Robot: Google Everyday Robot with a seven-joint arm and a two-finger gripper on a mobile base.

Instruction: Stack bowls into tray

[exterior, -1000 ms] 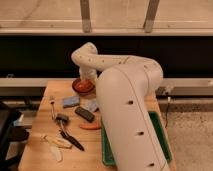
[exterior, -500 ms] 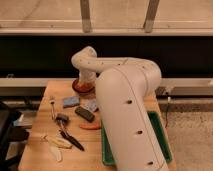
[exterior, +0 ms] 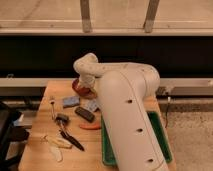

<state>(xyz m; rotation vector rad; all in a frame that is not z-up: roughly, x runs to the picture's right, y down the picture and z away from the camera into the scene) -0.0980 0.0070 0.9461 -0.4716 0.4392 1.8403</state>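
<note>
An orange-red bowl (exterior: 81, 90) sits on the wooden table (exterior: 35, 155) near its far edge. My gripper (exterior: 86, 82) is at the end of the big white arm, right over this bowl, and the wrist hides its tips. The green tray (exterior: 161, 136) lies at the table's right side, with the arm covering most of it. The purple bowl is out of view.
Between the bowl and the table's front lie a blue block (exterior: 70, 101), a grey-blue packet (exterior: 91, 105), a dark bar (exterior: 84, 114) and an orange stick-like item (exterior: 90, 127). A fork (exterior: 53, 107), a black brush (exterior: 62, 120) and white utensils (exterior: 55, 144) lie at the left.
The end of the arm has come down a little over the orange-red bowl. The bowl and the other things have not moved.
</note>
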